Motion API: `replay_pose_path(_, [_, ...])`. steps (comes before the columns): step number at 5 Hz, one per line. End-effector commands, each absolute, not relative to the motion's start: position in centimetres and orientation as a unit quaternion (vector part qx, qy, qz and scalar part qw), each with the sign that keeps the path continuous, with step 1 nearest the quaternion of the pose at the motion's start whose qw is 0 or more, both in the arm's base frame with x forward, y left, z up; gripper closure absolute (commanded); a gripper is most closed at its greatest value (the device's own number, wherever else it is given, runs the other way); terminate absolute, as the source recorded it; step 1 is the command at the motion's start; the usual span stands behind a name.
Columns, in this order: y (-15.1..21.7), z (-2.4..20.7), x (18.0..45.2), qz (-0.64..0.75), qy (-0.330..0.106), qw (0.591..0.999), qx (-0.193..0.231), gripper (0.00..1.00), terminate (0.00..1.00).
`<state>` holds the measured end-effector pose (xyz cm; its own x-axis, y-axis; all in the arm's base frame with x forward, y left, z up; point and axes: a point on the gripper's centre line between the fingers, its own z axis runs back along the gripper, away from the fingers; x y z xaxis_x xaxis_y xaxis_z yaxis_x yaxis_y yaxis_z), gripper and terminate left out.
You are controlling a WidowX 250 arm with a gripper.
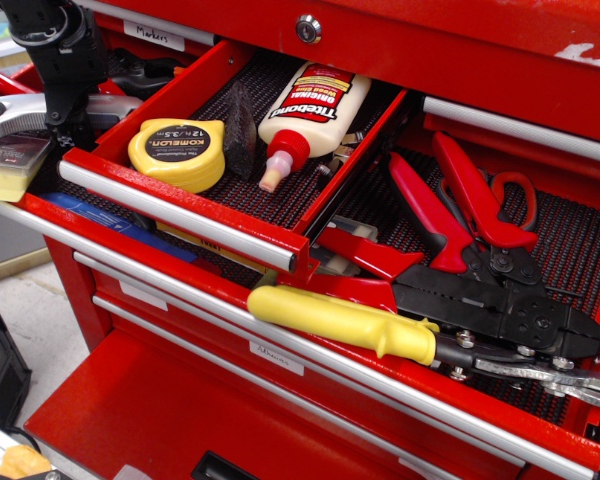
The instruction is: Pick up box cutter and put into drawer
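Note:
The box cutter (12, 116), a silver-grey metal body with a rounded end, lies at the far left, in the space beside the narrow red drawer (180, 214). My black gripper (64, 122) comes down from the top left and straddles the cutter's middle, with its fingers against the cutter's sides. The drawer is pulled open, with a silver bar handle in front and a black ribbed liner. It holds a yellow tape measure (177, 150), a dark wedge (240, 130) and a glue bottle (305, 108).
The wider red drawer (310, 350) below is open. It holds a yellow-handled tool (340, 322), red-handled pliers (460, 205) and black crimpers (500, 310). A yellow block under a clear lid (5, 165) sits at the left edge, next to the cutter.

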<state>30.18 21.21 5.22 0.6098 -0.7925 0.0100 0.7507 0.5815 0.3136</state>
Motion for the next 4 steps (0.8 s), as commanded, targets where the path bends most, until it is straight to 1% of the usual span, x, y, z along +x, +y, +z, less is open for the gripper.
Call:
replay_pose_path(1, [19.1,10.7,30.2,-0.419,-0.031,0.891,0.174,1.00,0.00])
replay_pose_path(2, [18.0,14.3,29.8,-0.406,-0.008,0.889,0.209,1.00,0.00])
replay_pose_path(3, [17.1,17.4,29.5,-0.396,0.008,0.888,0.234,1.00,0.00])
replay_pose_path(4, [14.9,20.2,29.2,-0.385,0.001,0.892,0.236,1.00,0.00])
